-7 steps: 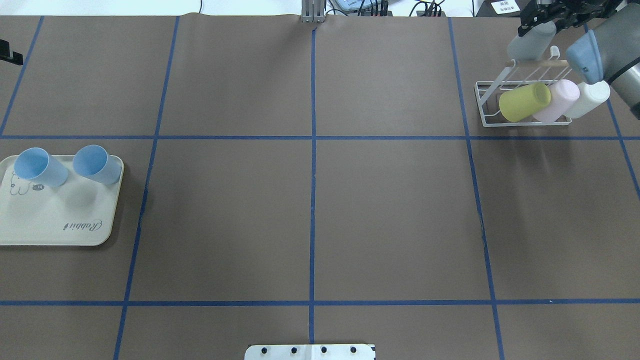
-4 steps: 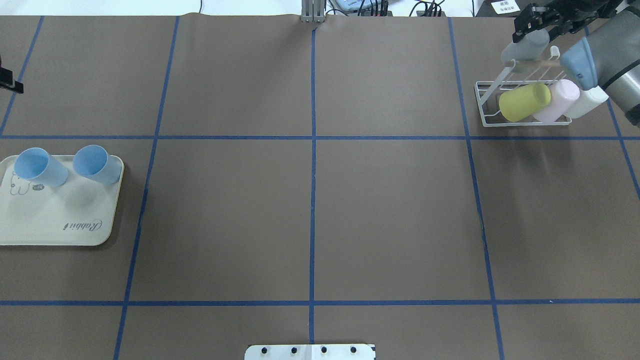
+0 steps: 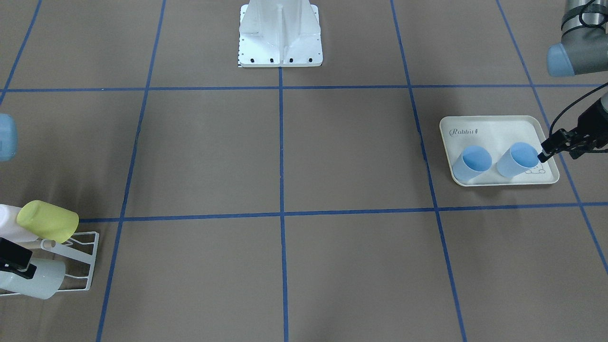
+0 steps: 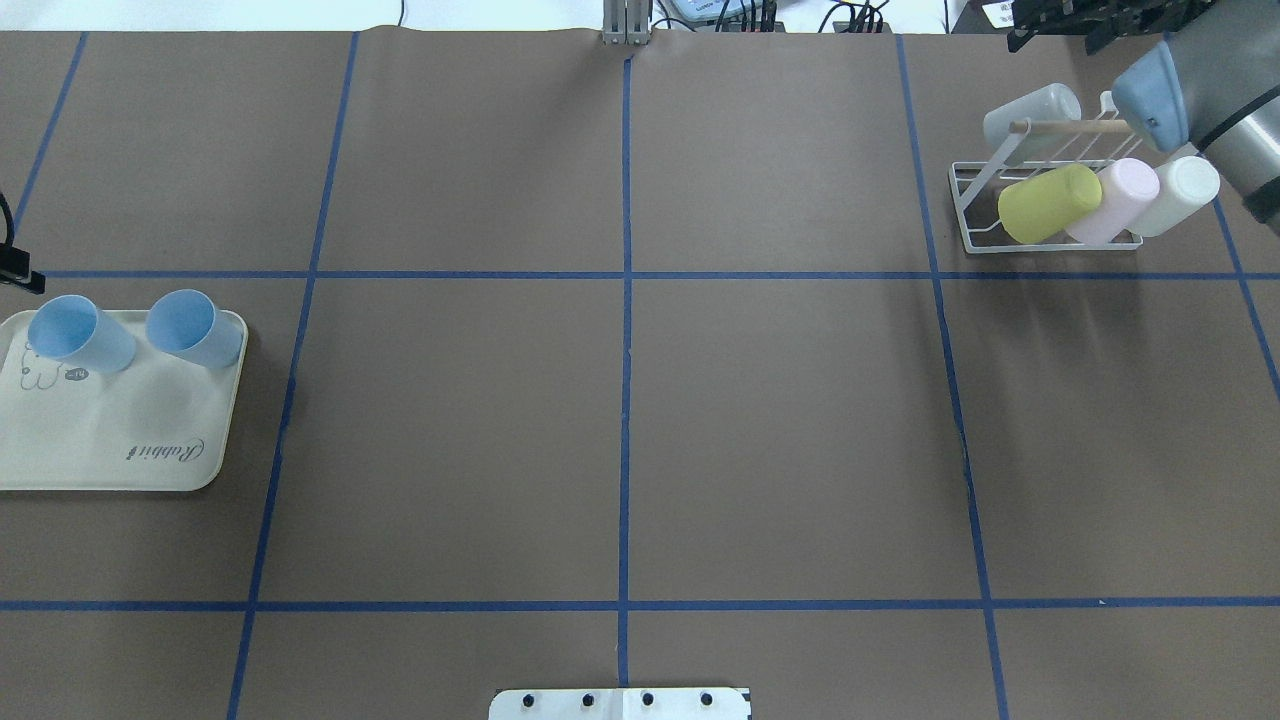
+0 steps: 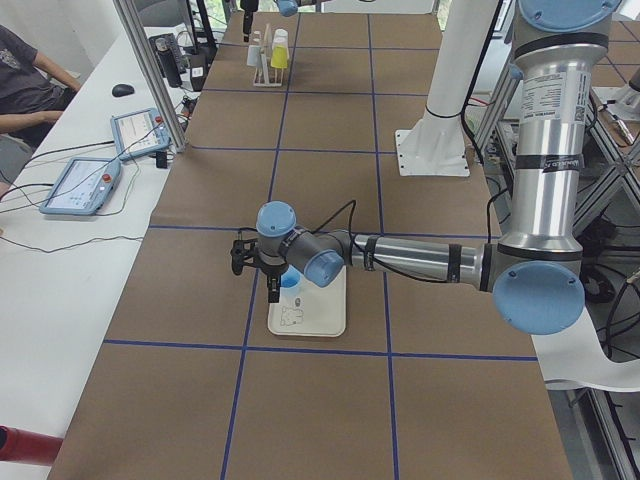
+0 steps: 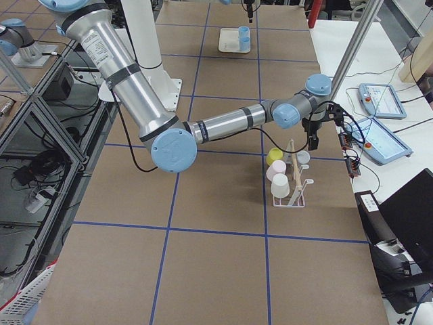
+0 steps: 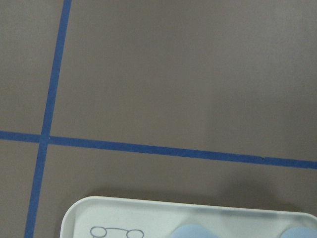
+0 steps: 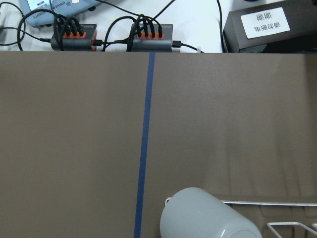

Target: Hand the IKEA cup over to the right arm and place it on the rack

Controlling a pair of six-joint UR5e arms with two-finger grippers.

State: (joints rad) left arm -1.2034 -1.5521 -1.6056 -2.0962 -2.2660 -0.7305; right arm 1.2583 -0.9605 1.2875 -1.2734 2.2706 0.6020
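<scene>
On the rack (image 4: 1075, 126), grey cup (image 4: 1032, 110) clear of released right fingers (image 3: 16, 261) overhead, overlapped front-on; left fingers (image 3: 546, 153) open.

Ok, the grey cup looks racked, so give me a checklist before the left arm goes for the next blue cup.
1. Grey cup resting on rack: ok.
2. Right end effector apart from the grey cup: ok.
3. Right end effector open: ok.
4. Blue cups standing mouth-up on tray: ok.
5. Left end effector at the tray's edge, open enough for a cup: ok.
6. Free prong left on the rack: cannot tell.
</scene>
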